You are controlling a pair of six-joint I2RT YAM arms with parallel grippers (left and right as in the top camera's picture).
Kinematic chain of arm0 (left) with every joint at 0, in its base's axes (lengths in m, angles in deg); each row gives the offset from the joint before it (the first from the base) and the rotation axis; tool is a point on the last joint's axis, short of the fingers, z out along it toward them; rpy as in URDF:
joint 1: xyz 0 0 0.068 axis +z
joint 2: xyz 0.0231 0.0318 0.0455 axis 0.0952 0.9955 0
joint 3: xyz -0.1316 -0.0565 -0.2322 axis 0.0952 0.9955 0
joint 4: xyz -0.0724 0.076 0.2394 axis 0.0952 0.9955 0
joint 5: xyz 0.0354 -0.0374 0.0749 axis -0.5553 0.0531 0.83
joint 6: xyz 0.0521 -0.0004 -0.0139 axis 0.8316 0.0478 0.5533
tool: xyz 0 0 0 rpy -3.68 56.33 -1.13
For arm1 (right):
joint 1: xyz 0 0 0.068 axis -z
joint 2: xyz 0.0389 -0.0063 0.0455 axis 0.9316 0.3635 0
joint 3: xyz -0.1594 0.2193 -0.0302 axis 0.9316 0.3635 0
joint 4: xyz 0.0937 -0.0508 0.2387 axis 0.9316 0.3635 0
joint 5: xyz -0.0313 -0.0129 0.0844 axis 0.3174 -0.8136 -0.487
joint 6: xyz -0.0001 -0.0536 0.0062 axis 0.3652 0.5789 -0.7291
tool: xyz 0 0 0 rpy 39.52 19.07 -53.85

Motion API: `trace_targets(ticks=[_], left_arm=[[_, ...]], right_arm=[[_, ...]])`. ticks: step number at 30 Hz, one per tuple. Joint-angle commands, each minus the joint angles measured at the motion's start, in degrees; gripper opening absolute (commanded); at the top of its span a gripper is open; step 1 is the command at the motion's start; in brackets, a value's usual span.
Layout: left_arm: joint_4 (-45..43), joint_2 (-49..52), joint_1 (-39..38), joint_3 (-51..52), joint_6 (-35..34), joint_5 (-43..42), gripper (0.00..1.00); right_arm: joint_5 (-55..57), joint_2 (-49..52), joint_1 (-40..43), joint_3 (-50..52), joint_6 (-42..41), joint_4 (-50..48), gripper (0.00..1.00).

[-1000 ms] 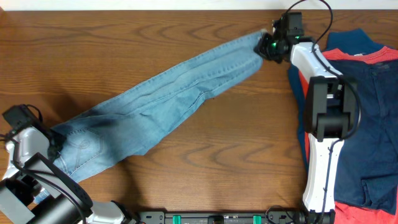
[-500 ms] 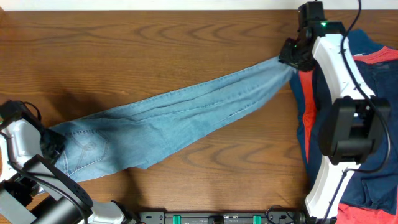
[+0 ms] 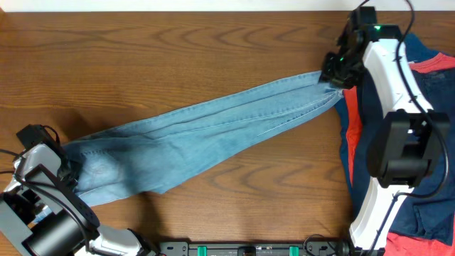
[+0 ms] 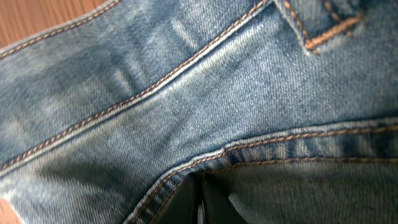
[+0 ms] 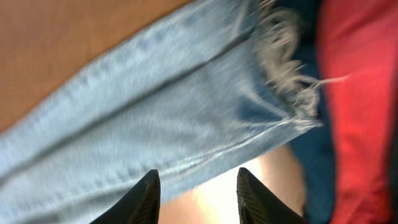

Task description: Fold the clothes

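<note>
The jeans (image 3: 199,139) are lying stretched across the table (image 3: 178,43), waistband toward the left gripper (image 3: 62,169), frayed hem reaching the red garment (image 3: 426,65). Denim is hiding the left fingers, apparently pinching the waist seam. The right gripper (image 3: 334,73) is above the hem, fingers (image 5: 148,196) parted, not gripping the cloth.

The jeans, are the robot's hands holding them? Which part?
One is. The right gripper is open above the frayed ankle hems, and the left gripper pinches the waist end.
</note>
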Motion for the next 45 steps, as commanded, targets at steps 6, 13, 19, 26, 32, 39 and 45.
trace_targets(ticks=[6, 13, 19, 26, 32, 39, 45], left_arm=[[-7.1, 4.3, 0.9, -6.0, 7.6, 0.9, 0.06], [-9.2, 4.3, 0.8, -14.0, 11.8, -4.4, 0.06], [-0.6, 4.3, 0.8, -21.0, 13.2, -7.6, 0.06], [7.0, 3.2, 0.8, -23.5, 13.1, -16.8, 0.06], [12.2, 2.2, 0.7, -23.5, 12.9, -21.0, 0.08], [15.7, 1.8, -1.0, -23.5, 13.0, -20.9, 0.11], [16.6, 1.8, -2.8, -23.5, 13.0, -20.9, 0.11]], right_arm=[[5.9, 0.1, -5.6, 6.3, 1.7, -1.9, 0.5], [6.0, 0.1, -5.5, 10.9, 5.3, -3.6, 0.52], [6.2, 0.1, -5.4, 11.7, 5.9, -0.7, 0.48], [7.0, 0.1, -4.9, 12.0, -0.4, -3.3, 0.38], [7.0, 0.1, -4.9, 14.8, -3.9, -4.0, 0.51], [7.0, 0.1, -4.3, 16.8, -6.8, -6.3, 0.4], [5.9, 0.0, -3.8, 16.5, -6.8, -10.1, 0.2]])
